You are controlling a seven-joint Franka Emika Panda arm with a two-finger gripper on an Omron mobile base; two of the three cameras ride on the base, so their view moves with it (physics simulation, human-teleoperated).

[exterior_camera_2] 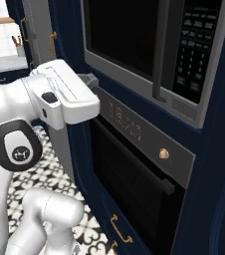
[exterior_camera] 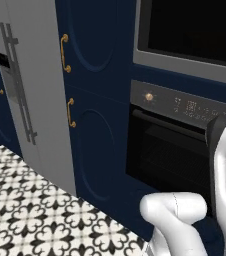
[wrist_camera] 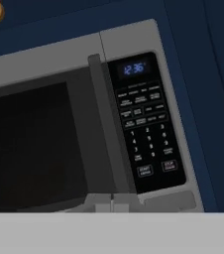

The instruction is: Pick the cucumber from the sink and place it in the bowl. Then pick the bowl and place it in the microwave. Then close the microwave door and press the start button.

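**A:** Where is the microwave (exterior_camera_2: 149, 45), and which way does it run?

**B:** It is built into the navy cabinet wall, directly above the black oven (exterior_camera_2: 134, 174). Its long axis is horizontal, and its front faces out toward the robot. In the right base view the microwave door (exterior_camera_2: 122, 35) takes up the left part of the front, a wide black glass panel in a grey frame that looks flush with it. A vertical grey handle (exterior_camera_2: 160, 50) stands along the door's right edge.

**A:** And the controls?

**B:** The control panel (wrist_camera: 146, 124) sits just right of that handle. In the hand view it has a blue clock readout at the top, rows of keys under it, and two buttons at the very bottom.

**A:** How is the arm posed?

**B:** It rises from the base and bends forward. In the right base view the white hand is raised, level with the top of the oven, reaching toward the wall. The hand camera looks up at the microwave at a slant, so the whole front appears tilted.

**A:** And the gripper (wrist_camera: 112, 203)?

**B:** Its grey tips show at the bottom of the hand view, side by side and seemingly touching, with nothing between them, just below the door's lower right corner.

**A:** Anything else nearby?

**B:** A grey refrigerator (exterior_camera: 30, 95) stands left of the cabinets, on a black-and-white patterned floor (exterior_camera: 30, 215).
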